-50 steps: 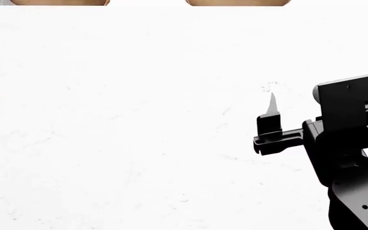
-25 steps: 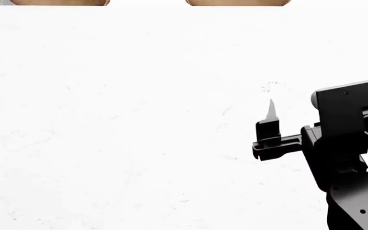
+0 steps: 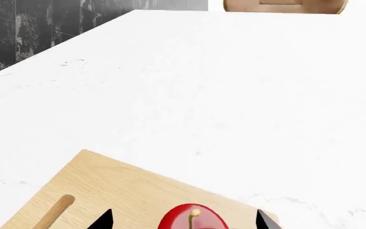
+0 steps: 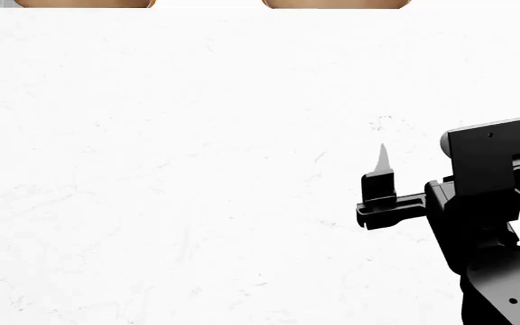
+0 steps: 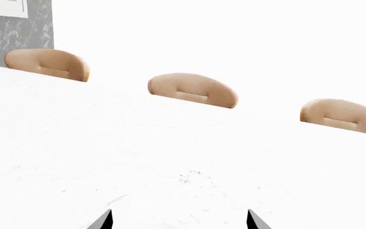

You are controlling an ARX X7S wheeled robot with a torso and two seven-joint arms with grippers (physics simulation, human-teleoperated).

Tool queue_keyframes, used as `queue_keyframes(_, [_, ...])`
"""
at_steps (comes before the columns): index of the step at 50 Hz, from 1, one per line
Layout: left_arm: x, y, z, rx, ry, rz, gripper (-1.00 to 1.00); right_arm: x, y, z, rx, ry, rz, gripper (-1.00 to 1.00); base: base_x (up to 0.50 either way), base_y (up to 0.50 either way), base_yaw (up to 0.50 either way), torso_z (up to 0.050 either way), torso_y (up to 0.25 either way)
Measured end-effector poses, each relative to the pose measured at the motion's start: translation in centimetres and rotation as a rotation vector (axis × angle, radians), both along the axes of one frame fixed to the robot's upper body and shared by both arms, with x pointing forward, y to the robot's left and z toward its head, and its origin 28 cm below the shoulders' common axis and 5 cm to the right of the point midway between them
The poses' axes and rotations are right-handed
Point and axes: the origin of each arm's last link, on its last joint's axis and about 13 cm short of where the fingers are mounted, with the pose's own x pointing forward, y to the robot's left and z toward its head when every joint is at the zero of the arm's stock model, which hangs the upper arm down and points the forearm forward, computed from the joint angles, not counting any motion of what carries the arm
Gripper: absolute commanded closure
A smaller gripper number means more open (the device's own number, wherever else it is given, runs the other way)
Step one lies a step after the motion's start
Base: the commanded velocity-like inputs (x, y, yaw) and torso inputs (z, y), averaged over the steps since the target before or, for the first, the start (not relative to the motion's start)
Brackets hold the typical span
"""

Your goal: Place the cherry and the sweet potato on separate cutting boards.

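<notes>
Tabletop (image 4: 170, 169): white marbled surface fills my head view. Nothing on it there but my right arm, so I am steering mostly from the wrist cameras.
Chairs (image 5: 192, 89): tan backs line the far edge, well apart from any work.
Cutting board (image 3: 126, 191): light wood, lying flat under my left wrist camera, its handle slot near one end. I see no second board in any view.
Right gripper (image 5: 178, 220): fingertips spread wide over bare table, holding nothing.
Left gripper (image 3: 184, 222): only the two dark tips show, set wide either side of the cherry. Whether they pinch it I cannot tell.
Cherry (image 3: 192, 220): glossy red, stem up, over the board between the left tips. Resting or held just above, I cannot say.
Sweet potato: not in any view.
Risk, cherry: I judge it could roll off the board if I let go or pull away with a sideways nudge; it is round and the board has no lip.
Risk, search: I expect trouble finding the sweet potato and a free board, since my head view shows neither.
Writing: no brands, labels or text readable anywhere.
</notes>
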Motion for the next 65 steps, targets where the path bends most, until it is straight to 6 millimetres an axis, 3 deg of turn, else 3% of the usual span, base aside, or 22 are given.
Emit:
queue_keyframes(13, [-0.7, -1.4, 4.4, 0.032, -0.107, -0.066, -1.00, -0.1, 0.1, 0.4, 0.007, -0.008, 0.005, -1.00, 0.00, 0.00, 0.00, 0.000, 0.000])
queue_keyframes(28, [-2.2, -5.8, 10.1, 0.035, -0.237, -0.315, -1.00, -0.3, -0.1, 2.0, -0.009, -0.052, -0.006, -1.00, 0.00, 0.00, 0.00, 0.000, 0.000])
queue_keyframes(43, [-3.2, -10.4, 12.5, 0.032, -0.290, -0.579, -1.00, -0.2, 0.3, 4.8, -0.008, -0.109, -0.002, -1.00, 0.00, 0.00, 0.00, 0.000, 0.000])
queue_keyframes(65, [-2.9, -12.8, 16.7, 0.088, -0.355, -0.688, -1.00, 0.2, 0.8, 10.7, -0.024, -0.199, 0.020, -1.00, 0.00, 0.00, 0.00, 0.000, 0.000])
